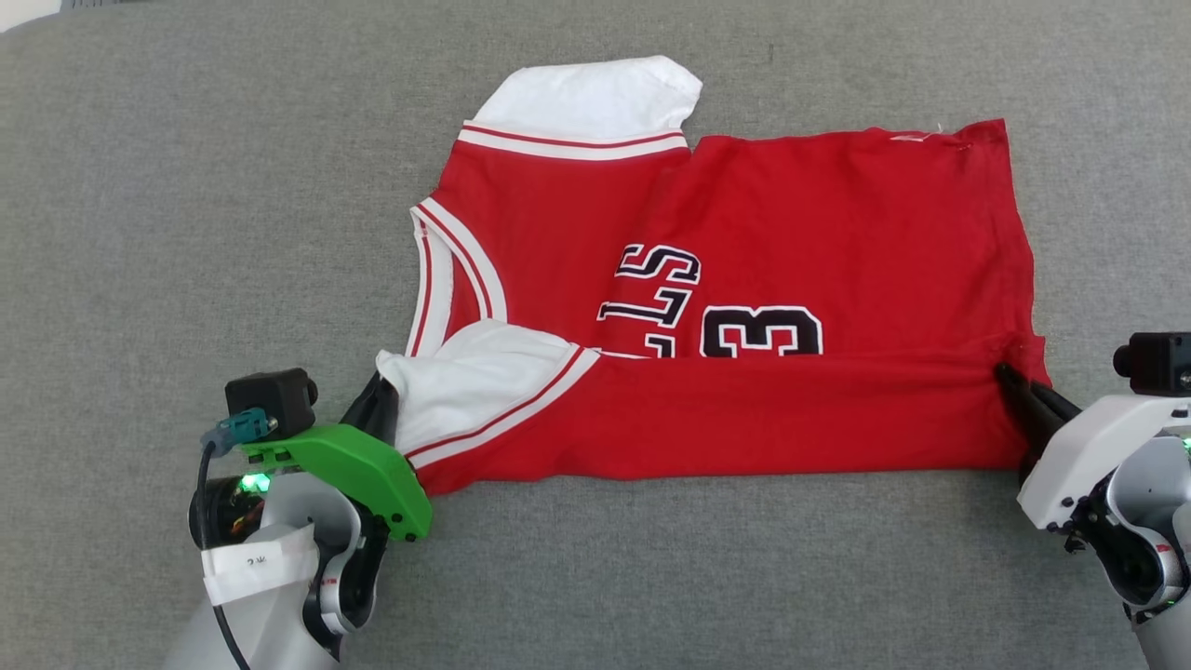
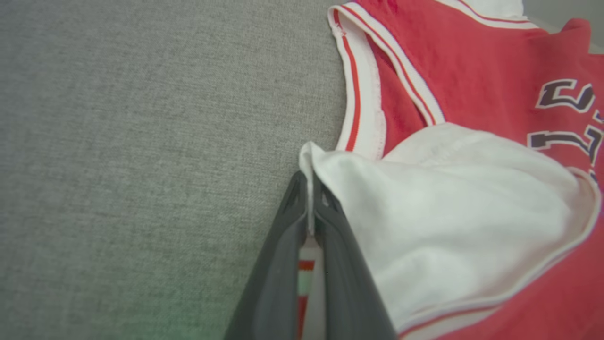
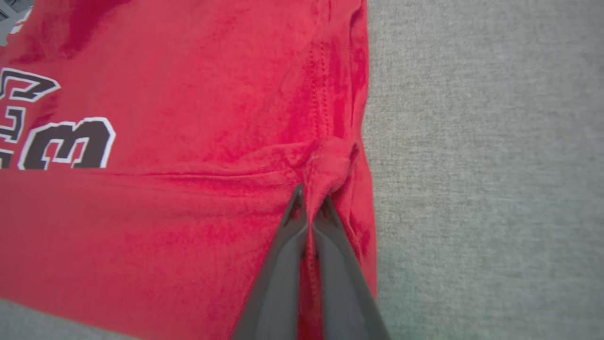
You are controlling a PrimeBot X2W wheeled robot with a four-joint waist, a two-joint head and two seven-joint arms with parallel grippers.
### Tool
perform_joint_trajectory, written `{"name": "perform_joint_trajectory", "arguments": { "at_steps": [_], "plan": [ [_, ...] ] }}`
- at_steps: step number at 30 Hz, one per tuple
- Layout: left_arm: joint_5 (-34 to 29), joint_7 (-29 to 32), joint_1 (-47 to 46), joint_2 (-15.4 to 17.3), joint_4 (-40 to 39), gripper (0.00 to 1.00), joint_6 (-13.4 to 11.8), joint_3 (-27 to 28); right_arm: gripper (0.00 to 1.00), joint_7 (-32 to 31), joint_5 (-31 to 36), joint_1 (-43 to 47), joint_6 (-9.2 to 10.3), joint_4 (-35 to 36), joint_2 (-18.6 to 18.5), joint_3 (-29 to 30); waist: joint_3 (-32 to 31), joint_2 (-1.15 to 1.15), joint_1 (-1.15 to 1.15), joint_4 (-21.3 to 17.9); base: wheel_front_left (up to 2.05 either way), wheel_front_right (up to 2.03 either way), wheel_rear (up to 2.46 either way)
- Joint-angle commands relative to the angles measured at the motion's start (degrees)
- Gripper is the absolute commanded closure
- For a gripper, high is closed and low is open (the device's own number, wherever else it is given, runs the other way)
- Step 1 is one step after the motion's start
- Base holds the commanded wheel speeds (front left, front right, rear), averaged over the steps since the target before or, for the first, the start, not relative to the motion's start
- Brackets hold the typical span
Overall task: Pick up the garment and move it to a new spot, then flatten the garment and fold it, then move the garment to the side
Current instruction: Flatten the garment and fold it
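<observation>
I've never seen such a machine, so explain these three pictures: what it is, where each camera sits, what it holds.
It is a two-armed robot. The wide picture comes from its head, looking down; the others from cameras on each wrist, looking along the dark fingers. A red jersey-style T-shirt with white sleeves lies on a grey fabric surface, its near edge folded over part of the numerals. The left gripper pinches a white sleeve; the right gripper pinches the red hem.

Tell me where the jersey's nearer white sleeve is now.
The nearer white sleeve lies at the near left corner of the red jersey in the head view, its tip pinched by the left gripper.
</observation>
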State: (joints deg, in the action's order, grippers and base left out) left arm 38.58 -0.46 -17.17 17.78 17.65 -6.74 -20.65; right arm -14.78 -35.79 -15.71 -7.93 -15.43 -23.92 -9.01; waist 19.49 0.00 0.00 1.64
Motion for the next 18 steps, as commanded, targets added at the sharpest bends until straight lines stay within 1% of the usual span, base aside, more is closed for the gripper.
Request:
{"name": "perform_joint_trajectory", "arguments": {
  "at_steps": [1,2,4,8,11,15,18],
  "plan": [
    [0.85,-0.35,-0.93,-0.49,0.22,0.07,0.08,0.25,0.0,0.6,-0.11,0.34,0.44,-0.84,0.2,-0.74,-0.95,0.0,0.0,0.3,0.0,0.0,0.0],
    [0.91,-1.09,-1.02,-0.56,0.1,0.0,-0.08,0.63,0.0,1.44,0.01,0.53,0.44,-0.99,0.27,-0.6,-1.44,0.0,0.0,0.41,0.0,0.0,0.0],
    [1.07,-1.96,-1.11,-0.53,0.18,0.0,-0.3,1.22,0.0,3.09,0.35,0.97,0.44,-0.89,0.46,-0.44,-2.56,0.0,0.0,0.63,0.0,0.0,0.0],
    [0.68,-3.44,-0.64,0.08,-0.63,0.0,-1.74,2.32,0.0,7.82,2.33,1.97,0.44,-0.23,1.72,1.2,-4.97,0.0,0.0,0.5,0.0,0.0,0.0],
    [0.55,-3.62,0.02,1.01,-1.37,0.0,-2.53,2.98,0.0,11.1,4.42,2.8,0.44,0.6,3.33,2.93,-6.61,0.0,0.0,0.2,0.0,0.0,0.0],
    [0.79,-3.9,1.07,2.24,-3.56,0.0,-3.95,4.49,0.0,14.99,9.0,4.02,0.44,1.97,6.11,6.09,-8.06,0.0,0.0,-0.4,0.0,0.0,0.0],
    [1.21,-2.39,1.77,3.66,-5.92,0.0,-4.77,5.29,0.0,16.89,12.7,5.12,0.44,3.13,8.44,8.71,-8.95,0.0,0.0,-0.89,0.0,0.0,0.0]
  ]
}}
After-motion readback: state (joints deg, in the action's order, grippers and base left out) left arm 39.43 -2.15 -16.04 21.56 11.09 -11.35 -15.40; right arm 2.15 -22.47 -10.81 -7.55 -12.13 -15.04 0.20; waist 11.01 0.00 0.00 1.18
